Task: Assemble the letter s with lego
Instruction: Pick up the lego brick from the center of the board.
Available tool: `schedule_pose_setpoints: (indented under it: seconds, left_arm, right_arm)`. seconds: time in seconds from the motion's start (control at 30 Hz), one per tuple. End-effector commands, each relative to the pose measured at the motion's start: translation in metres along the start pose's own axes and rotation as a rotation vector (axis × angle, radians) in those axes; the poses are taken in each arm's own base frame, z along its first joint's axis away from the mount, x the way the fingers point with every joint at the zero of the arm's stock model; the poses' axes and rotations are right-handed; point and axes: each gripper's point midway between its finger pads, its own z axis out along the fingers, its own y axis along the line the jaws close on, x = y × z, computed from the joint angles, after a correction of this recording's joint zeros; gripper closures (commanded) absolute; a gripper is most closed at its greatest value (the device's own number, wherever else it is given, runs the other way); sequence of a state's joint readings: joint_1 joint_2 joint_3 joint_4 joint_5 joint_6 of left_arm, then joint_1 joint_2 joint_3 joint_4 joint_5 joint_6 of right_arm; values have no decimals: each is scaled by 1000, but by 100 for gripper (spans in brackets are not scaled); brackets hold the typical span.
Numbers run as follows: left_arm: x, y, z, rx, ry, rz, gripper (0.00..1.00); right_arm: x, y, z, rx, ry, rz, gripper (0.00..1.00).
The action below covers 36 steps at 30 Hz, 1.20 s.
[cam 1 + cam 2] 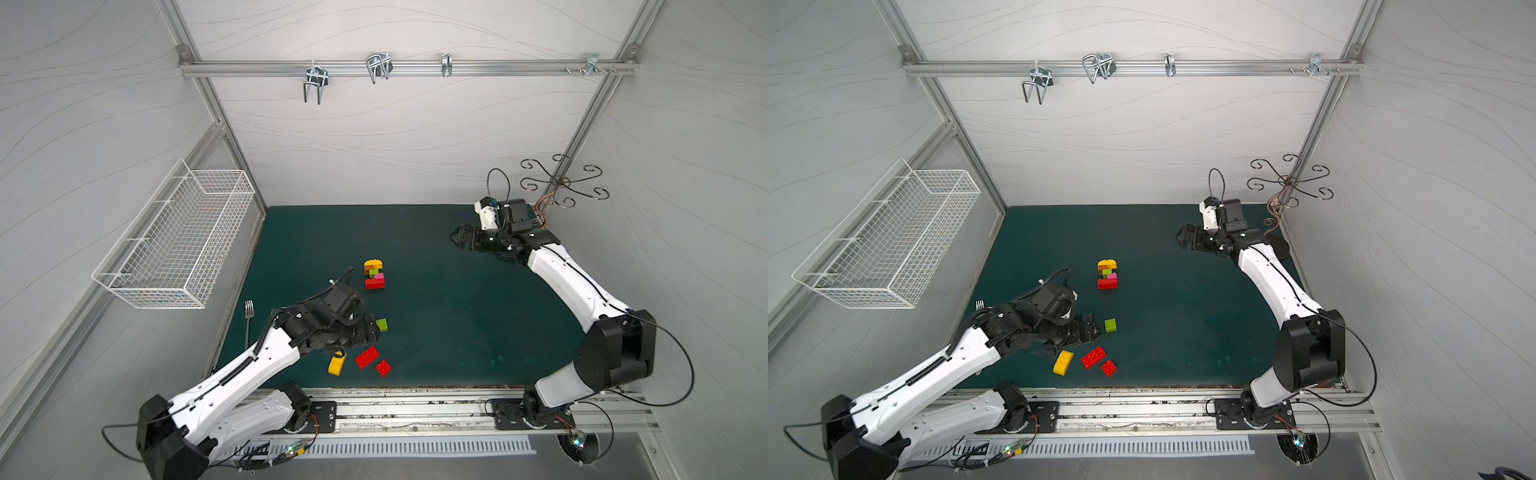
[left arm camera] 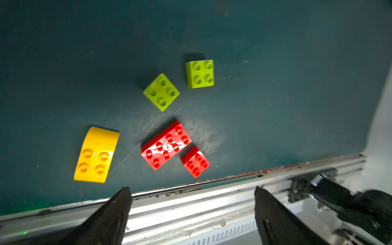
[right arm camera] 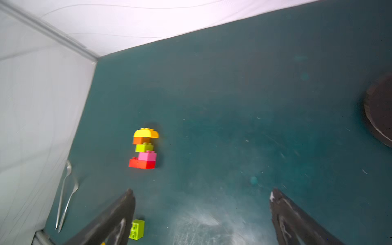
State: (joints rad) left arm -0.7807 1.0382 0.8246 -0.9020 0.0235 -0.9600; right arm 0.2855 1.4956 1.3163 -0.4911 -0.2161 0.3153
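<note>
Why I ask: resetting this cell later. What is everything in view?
lego stack: one, multicoloured, mid mat
loose lime bricks: two, green, front left
loose red bricks: two, red, near front edge
loose yellow brick: one, yellow, beside red ones
cutlery: two, silver, mat's left edge
wire basket: one, white, left wall
rail hooks: four, silver, back rail
scrolled stand: one, bronze, back right corner
mat: one, dark green, underneath
left gripper: one, black, open by loose bricks
right gripper: one, black, open, back right
</note>
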Motion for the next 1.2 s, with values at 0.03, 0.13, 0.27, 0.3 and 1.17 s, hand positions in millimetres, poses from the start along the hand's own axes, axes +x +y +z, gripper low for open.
schedule_pose_setpoints:
  seconds: [0.03,0.13,0.27,0.3,1.17]
  left_arm:
    - [1,22,18,-175,-67,-215,5]
    - [11,20,31,-198,-35,-265,5]
    - [18,28,44,-256,-19,-328,3]
    - [18,29,47,-263,-20,-344,3]
    - [26,26,99,-277,19,-442,16]
  right_arm:
    - [14,0,-32,68,-36,-17,1]
    - [16,1,-53,81,-54,-65,1]
    - [18,-3,-69,119,-67,-89,1]
    - [19,-3,-71,122,-68,-90,1]
    - [31,-7,-64,117,-40,-88,1]
